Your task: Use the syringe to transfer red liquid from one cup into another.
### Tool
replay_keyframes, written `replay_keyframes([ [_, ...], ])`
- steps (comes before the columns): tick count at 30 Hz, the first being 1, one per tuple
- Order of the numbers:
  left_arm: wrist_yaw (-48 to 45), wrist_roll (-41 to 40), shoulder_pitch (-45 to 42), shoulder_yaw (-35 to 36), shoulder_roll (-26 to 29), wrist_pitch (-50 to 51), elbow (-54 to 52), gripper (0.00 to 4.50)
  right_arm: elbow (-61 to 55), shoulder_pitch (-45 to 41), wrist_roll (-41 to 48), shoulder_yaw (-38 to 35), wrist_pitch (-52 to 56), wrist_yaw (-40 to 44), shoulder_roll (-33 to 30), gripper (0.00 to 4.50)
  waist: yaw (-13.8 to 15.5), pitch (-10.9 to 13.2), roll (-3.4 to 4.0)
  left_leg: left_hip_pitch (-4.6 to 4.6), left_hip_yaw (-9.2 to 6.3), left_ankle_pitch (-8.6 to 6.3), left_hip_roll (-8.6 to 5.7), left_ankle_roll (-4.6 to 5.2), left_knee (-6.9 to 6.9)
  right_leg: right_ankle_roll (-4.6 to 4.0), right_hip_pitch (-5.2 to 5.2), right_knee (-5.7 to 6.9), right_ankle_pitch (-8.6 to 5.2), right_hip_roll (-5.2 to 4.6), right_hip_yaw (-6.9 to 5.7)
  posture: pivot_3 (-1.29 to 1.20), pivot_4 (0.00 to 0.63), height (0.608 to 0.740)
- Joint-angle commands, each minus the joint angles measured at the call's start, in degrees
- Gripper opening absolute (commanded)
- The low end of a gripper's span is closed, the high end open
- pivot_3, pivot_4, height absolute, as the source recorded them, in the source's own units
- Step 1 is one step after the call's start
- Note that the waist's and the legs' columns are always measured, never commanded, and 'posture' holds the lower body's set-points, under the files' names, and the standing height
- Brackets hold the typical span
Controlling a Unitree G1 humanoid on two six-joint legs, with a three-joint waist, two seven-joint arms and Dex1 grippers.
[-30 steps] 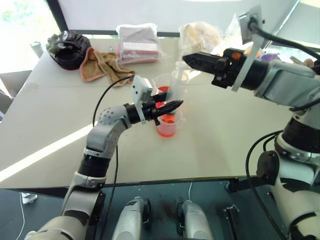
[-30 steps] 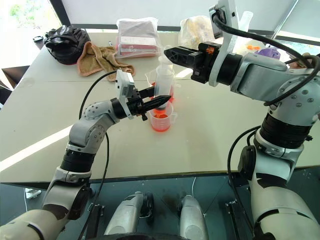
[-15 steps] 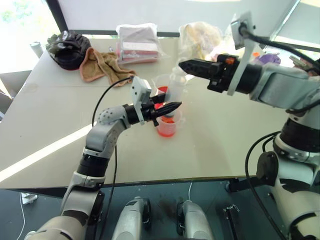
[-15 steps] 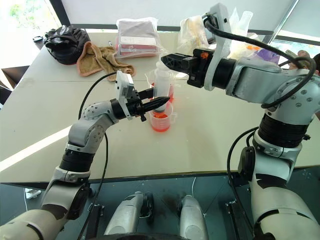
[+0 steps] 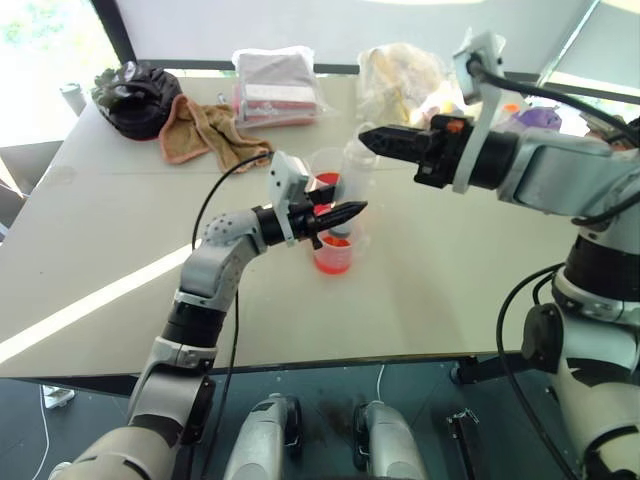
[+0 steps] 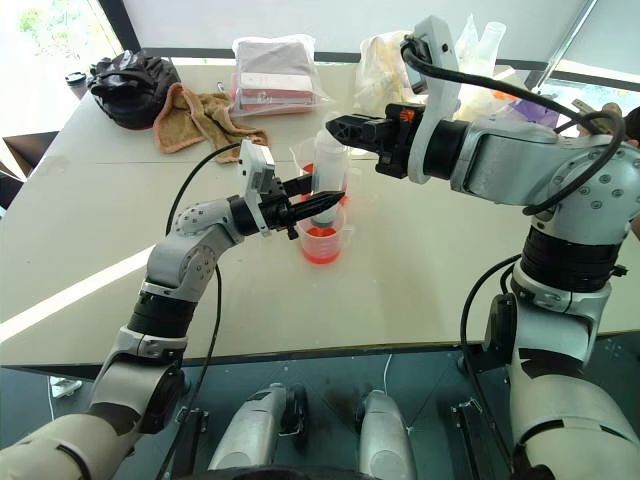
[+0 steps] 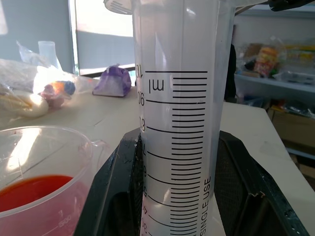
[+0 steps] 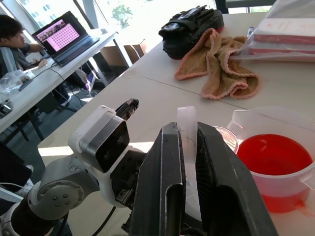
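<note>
The left gripper [image 6: 325, 203] stays clamped on the barrel of the syringe [image 7: 179, 123], holding it upright over the near cup [image 6: 322, 238] of red liquid [image 6: 320, 243]. The right gripper [image 5: 375, 139] has sunk slightly since a second ago, pinching the white plunger [image 8: 187, 123] at the syringe's top.

Both head eyes look down over the table [image 5: 100, 250]; each wrist camera sits close, seemingly sharing the syringe [image 7: 177, 123] between its fingers.
</note>
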Motion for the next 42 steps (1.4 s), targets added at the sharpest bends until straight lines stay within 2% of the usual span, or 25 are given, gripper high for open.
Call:
replay_keyframes([
  [1, 1.45, -0.69, -3.86, 1.33, -1.39, -1.98, -1.5, 1.36, -1.72, 0.66, 6.28, 5.07, 2.38, 3.36, 1.57, 0.04, 0.03, 0.0, 0.0, 0.0, 0.0, 0.0, 0.0, 0.0, 0.0, 0.0, 0.0, 0.0, 0.0, 0.0, 0.0, 0.0, 0.15, 0.74],
  [13, 1.25, -0.48, -2.84, 1.12, -1.16, -2.02, -1.97, 1.36, -2.08, -0.4, 6.04, 4.59, 1.45, 5.23, -0.47, 0.04, 0.03, 0.0, 0.0, 0.0, 0.0, 0.0, 0.0, 0.01, 0.0, 0.0, 0.0, 0.0, 0.0, -0.01, 0.0, 0.0, 0.15, 0.74],
  [14, 1.27, -0.46, -2.8, 1.08, -1.19, -2.05, -1.99, 1.36, -2.08, -0.45, 5.93, 4.62, 1.38, 5.53, -0.68, 0.85, -0.01, 0.0, 0.0, 0.0, 0.0, 0.0, 0.0, 0.01, 0.0, 0.0, 0.0, 0.0, 0.0, -0.01, 0.0, 0.0, 0.15, 0.74],
  [15, 1.29, -0.48, -2.69, 1.05, -1.22, -2.05, -2.13, 1.36, -2.15, -0.62, 5.86, 4.65, 1.35, 6.04, -1.04, 1.1, -0.02, 0.0, 0.0, 0.0, 0.0, -0.01, 0.0, 0.01, 0.0, 0.0, 0.0, -0.01, 0.0, -0.01, 0.0, 0.0, 0.15, 0.74],
  [18, 1.47, -0.5, -2.57, 1.02, -1.31, -2.18, -2.24, 1.36, -1.87, -0.99, 5.8, 4.7, 1.36, 7.24, -2.31, 2.6, 0.09, 0.0, 0.0, 0.0, -0.01, -0.01, 0.0, 0.02, 0.0, 0.0, 0.0, -0.01, 0.0, -0.02, 0.0, 0.0, 0.15, 0.74],
  [24, 1.75, -0.77, -1.97, 1.47, -0.76, -1.81, -3.37, 1.36, -1.49, -1.15, 4.88, 3.99, 1.76, 12.14, -7.52, 2.6, 0.13, 0.0, 0.0, -0.01, 0.0, -0.05, 0.0, 0.07, 0.03, 0.0, 0.01, -0.05, 0.0, -0.04, 0.01, 0.0, 0.15, 0.74],
  [34, 2.76, -1.12, -2.78, 2.4, -0.5, -1.62, -3.37, 1.36, -1.04, 1.37, -3.87, -0.25, -1.64, 28.55, -23.08, 2.6, 0.12, 0.01, 0.0, -0.03, -0.02, -0.24, 0.01, 0.36, 0.06, -0.01, 0.02, -0.11, 0.0, -0.12, 0.02, 0.0, 0.15, 0.74],
  [42, 2.73, -1.54, -3.3, 2.88, 0.03, -0.55, -3.86, 1.36, -0.23, 4.12, -8.54, -2.53, -4.51, 31.95, -24.76, 2.6, 0.26, 0.01, 0.01, -0.03, -0.02, -0.21, 0.05, 0.25, 0.06, -0.01, 0.01, -0.13, 0.0, -0.15, 0.03, 0.0, 0.15, 0.74],
])
